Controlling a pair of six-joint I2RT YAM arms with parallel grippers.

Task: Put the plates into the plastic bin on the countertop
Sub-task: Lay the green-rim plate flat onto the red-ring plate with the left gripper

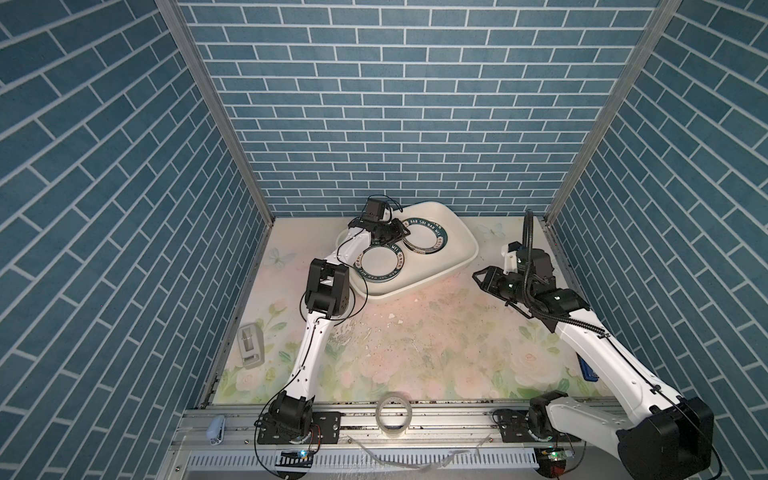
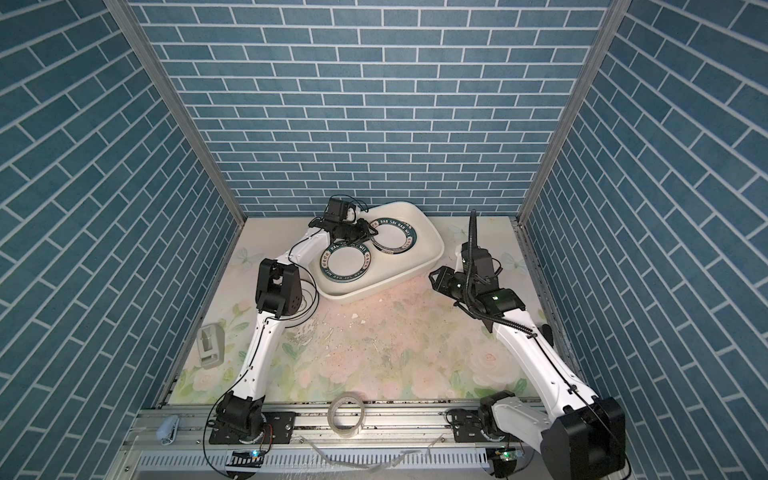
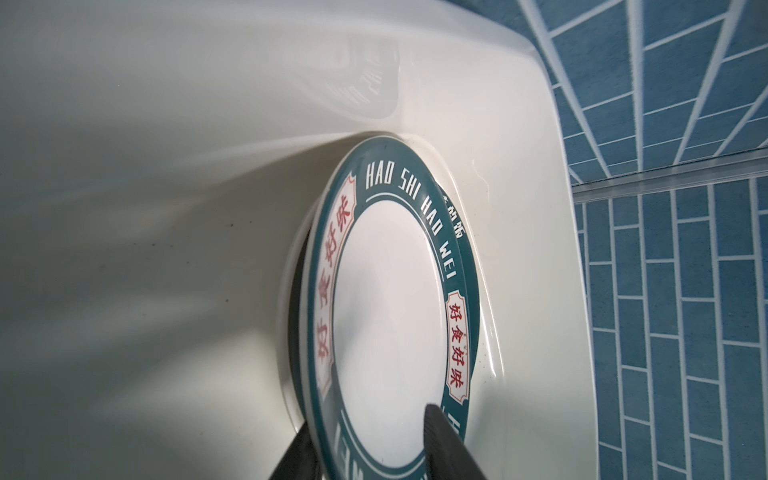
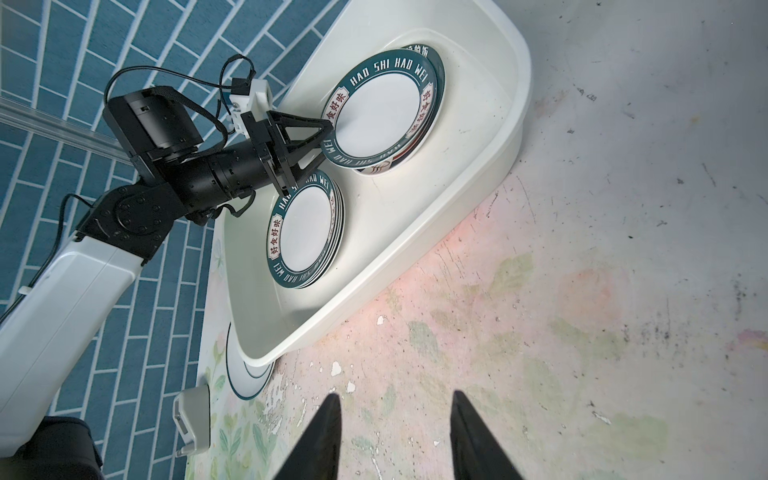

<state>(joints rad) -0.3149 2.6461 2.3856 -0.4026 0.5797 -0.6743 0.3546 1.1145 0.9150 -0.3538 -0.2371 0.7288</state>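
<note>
Tape roll (image 1: 392, 432): closest of all, a clear ring standing on the front rail (image 1: 457, 413).
Countertop (image 1: 436, 332): flowered and scuffed, with white chips (image 1: 390, 316) lying just in front of the bin.
Tape dispenser (image 1: 251, 347): grey, at the countertop's left edge, well apart from the action.
Bin (image 1: 469, 245): white tub at the back, set at an angle, with two piles of plates side by side inside.
Near stack (image 1: 380, 270): green lettered rims, lying flat in the bin's left end, and nothing touches it.
Far stack (image 1: 422, 241): in the bin's right end. Its top plate (image 3: 386, 311) sits a little off-centre on those below.
Left gripper (image 1: 397, 232): reaching over the bin, with its jaws astride the left rim of that top plate. In the left wrist view one of the fingers (image 3: 440, 440) hangs over the white centre and its partner is outside the rim. They stand parted wider than the rim is thick, so there is no clamp to be seen. Whether a pad touches the plate cannot be told.
Right gripper (image 1: 478, 278): off to the right of the bin, hovering above bare countertop. Its jaws are apart with nothing between them, as the right wrist view (image 4: 395, 395) shows.
Lone plate (image 4: 245, 374): and there is one outside! It lies on the countertop at the bin's left corner, partly hidden by the tub, and shows in the right wrist view.
</note>
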